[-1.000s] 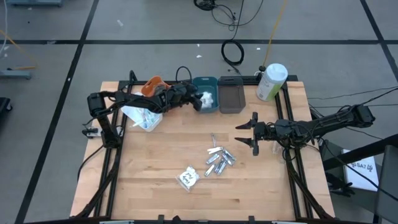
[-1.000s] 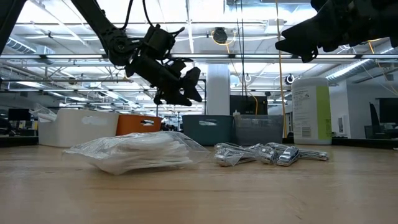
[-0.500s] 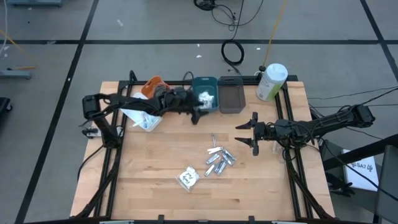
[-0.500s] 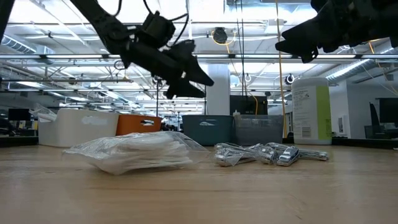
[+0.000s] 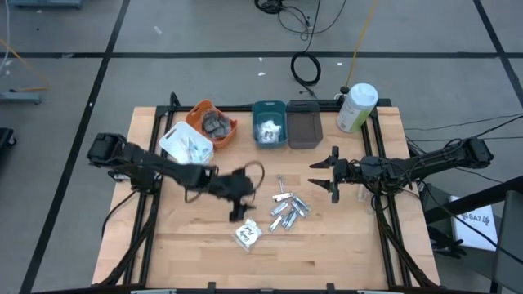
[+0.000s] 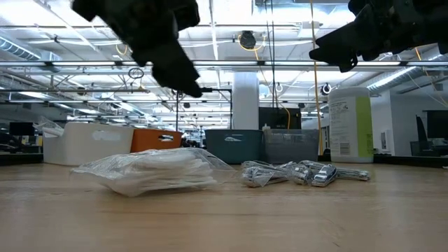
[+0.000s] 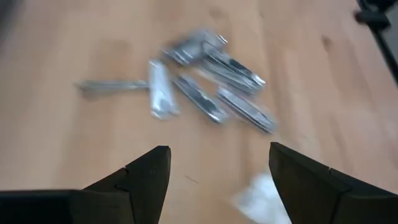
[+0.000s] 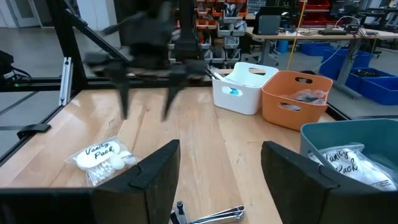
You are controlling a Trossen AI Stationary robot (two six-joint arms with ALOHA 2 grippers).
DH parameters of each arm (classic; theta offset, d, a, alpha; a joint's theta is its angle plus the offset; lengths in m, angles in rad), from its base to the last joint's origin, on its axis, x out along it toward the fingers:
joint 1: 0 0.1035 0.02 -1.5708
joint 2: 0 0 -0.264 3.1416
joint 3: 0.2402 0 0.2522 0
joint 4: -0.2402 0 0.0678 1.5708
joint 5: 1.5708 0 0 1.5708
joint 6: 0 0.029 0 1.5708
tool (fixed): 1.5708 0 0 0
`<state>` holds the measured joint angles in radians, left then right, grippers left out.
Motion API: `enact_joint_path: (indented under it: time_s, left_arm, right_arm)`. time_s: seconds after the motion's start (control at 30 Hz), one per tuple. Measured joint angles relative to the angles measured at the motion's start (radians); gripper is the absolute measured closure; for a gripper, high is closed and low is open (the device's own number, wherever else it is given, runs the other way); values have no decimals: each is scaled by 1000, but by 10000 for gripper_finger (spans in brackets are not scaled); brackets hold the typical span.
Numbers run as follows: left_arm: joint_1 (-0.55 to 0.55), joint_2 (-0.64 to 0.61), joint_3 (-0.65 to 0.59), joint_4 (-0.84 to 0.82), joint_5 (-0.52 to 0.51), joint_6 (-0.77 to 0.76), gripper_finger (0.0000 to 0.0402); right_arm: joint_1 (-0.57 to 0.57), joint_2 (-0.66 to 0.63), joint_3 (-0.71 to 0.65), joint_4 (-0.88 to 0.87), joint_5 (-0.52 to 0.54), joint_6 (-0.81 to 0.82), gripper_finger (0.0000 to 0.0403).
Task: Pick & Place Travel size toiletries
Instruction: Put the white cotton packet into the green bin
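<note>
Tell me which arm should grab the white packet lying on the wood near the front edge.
Left. Its open end effector hovers just above the white packet, empty. The right end effector, also open, waits farther off, beyond the silver nail clippers.

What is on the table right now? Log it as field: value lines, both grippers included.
left gripper: open, empty, above the table beside the white packet
right gripper: open, empty, waiting at the table's right side
silver nail clippers: loose heap at mid-table
orange bin: holds dark grey discs
white bin: holds toothbrushes
teal bin: holds white packets
grey bin: contents not discernible
big bottle: upright, back right corner
</note>
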<state>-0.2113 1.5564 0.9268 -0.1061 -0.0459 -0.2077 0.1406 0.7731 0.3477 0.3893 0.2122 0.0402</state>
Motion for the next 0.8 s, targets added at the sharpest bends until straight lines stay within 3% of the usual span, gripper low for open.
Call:
enact_joint_path:
  time_s: [0.17, 0.37, 0.8]
  left_arm:
    - [-135, 43, 0, 9, -14, -138, 150]
    - [-236, 99, 0, -1, -128, -213, 155]
    - [-242, 241, 0, 10, -138, -299, 154]
  right_arm:
    - [0, 0, 0, 1, 0, 8, 190]
    - [0, 0, 0, 2, 0, 12, 190]
    - [0, 0, 0, 3, 0, 20, 190]
